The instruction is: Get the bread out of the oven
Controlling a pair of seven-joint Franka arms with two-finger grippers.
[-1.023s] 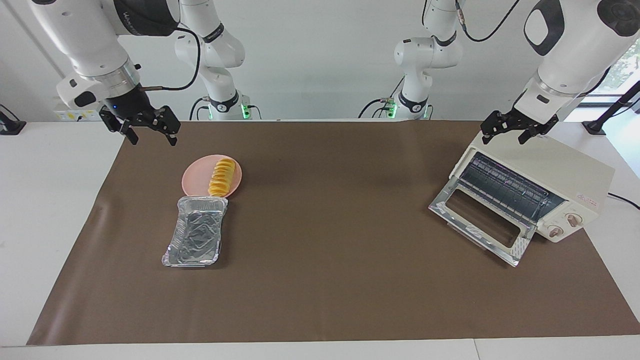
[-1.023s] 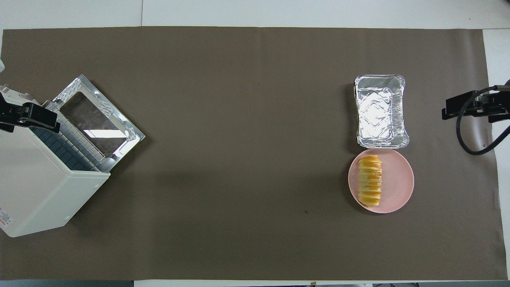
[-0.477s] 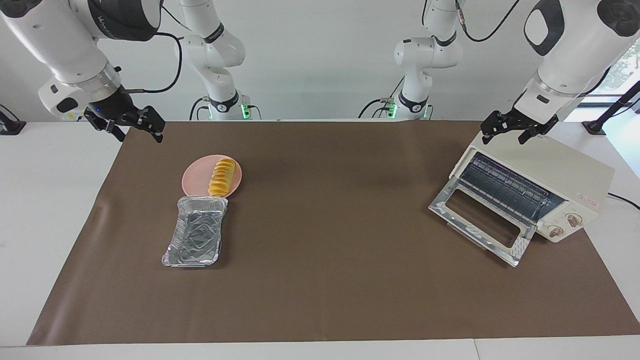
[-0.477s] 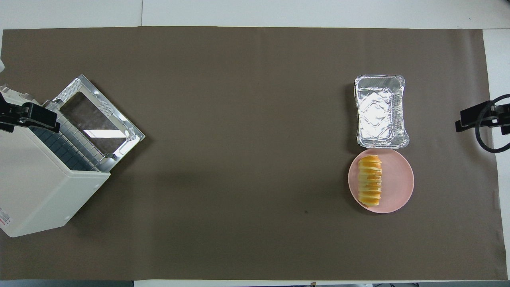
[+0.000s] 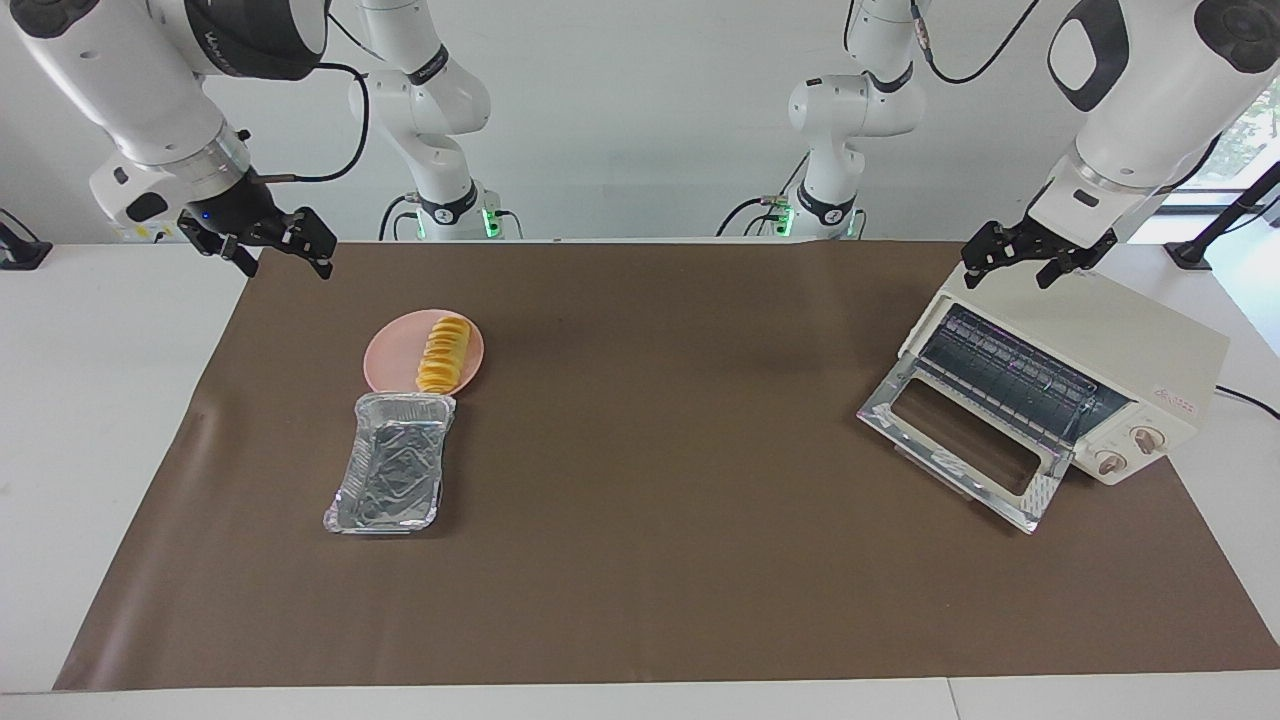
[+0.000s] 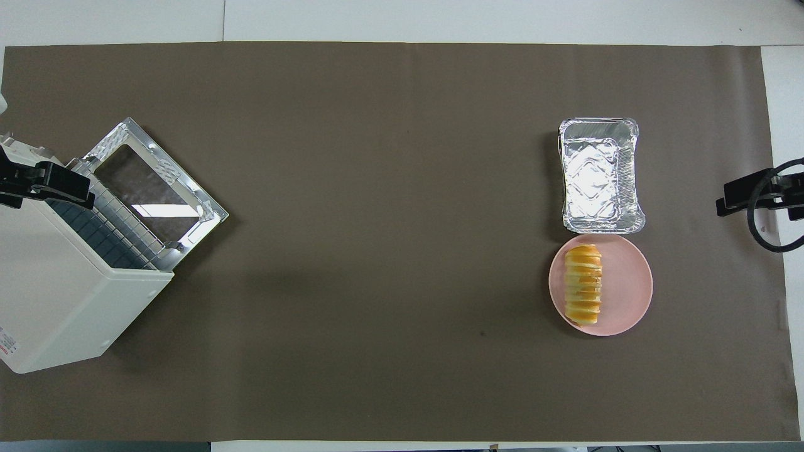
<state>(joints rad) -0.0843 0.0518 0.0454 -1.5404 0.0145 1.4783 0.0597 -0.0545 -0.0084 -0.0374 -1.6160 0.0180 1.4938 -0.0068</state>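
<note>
Bread (image 5: 445,354) on plate (image 5: 388,352), near right end effector (image 5: 283,262)

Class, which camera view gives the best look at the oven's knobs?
The facing view: the oven turns its front toward that camera, so both round knobs show beside the dropped door. The overhead view shows only its top, rack and open door, and just the edges of the knobs.
</note>
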